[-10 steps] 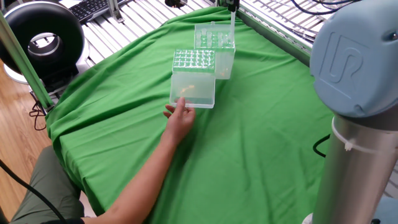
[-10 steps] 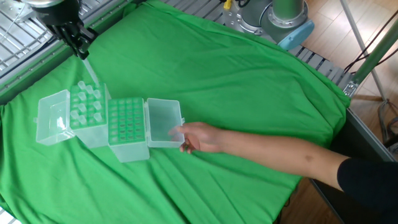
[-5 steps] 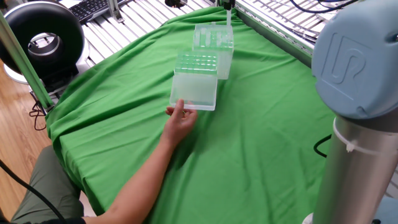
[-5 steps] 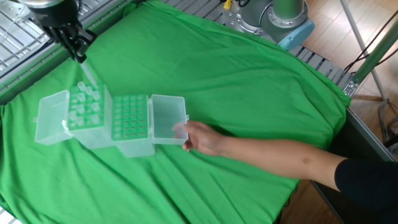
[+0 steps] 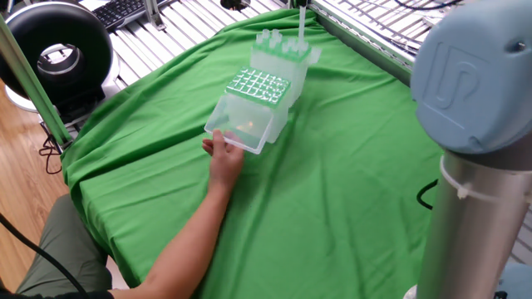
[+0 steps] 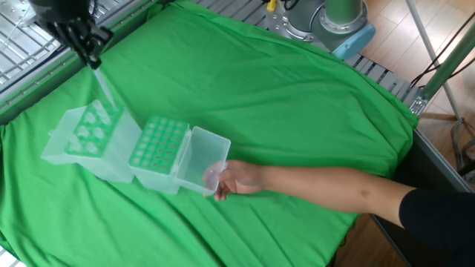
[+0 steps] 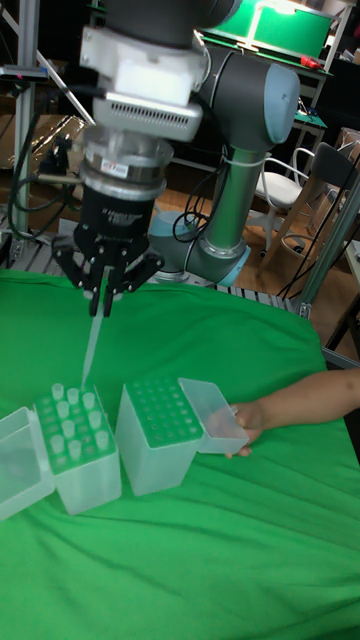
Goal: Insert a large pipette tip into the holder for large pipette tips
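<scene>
The insertion was not yet done: the gripper (image 7: pixel 103 290) had its fingers pinched on the upper end of a large pipette tip (image 7: pixel 92 345), which hung nearly upright, slightly slanted, with its narrow end just above the holder for large pipette tips (image 7: pixel 85 480) and, as far as I could tell, not yet in any hole. That holder stood on the green cloth (image 7: pixel 230 560) below the gripper, its clear lid hinged open on the far side, several tips already standing in its grid top. Touching it on the other side was a box with a finer grid of holes (image 7: pixel 160 440), whose open lid a person's hand (image 7: pixel 245 425) held. What seemed left was to line the tip up over a free hole, lower it and let go. The only readable writing was the raised "UR" mark on the arm's blue joint cap (image 5: pixel 457 71); a small label on the gripper body was too fine to read.
</scene>
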`<act>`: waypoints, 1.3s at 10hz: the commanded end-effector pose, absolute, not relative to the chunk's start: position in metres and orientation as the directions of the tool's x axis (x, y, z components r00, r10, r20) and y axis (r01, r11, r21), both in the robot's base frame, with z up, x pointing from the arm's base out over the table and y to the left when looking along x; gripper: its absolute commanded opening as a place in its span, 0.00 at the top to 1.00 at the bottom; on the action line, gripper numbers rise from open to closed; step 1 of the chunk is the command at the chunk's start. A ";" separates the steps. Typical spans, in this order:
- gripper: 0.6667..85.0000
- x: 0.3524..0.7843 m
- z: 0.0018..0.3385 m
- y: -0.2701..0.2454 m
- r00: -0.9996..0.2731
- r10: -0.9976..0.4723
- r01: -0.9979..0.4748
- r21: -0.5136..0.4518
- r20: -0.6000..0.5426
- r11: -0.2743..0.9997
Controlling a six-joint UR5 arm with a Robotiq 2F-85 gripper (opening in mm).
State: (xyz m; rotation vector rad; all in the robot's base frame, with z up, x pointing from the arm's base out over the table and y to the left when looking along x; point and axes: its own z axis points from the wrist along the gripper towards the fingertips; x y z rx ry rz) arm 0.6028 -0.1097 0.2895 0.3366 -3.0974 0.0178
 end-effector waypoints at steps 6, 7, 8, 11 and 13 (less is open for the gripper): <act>1.00 0.593 0.332 -0.030 -0.990 -0.116 -0.111 0.063 0.076 0.992; 1.00 0.596 0.328 -0.028 -0.988 -0.133 -0.128 0.060 0.075 0.990; 1.00 0.598 0.323 -0.023 -0.986 -0.148 -0.143 0.061 0.073 0.988; 1.00 0.615 0.307 -0.025 -0.967 -0.250 -0.249 0.034 0.051 0.968; 1.00 0.621 0.297 -0.021 -0.961 -0.272 -0.271 0.031 0.039 0.962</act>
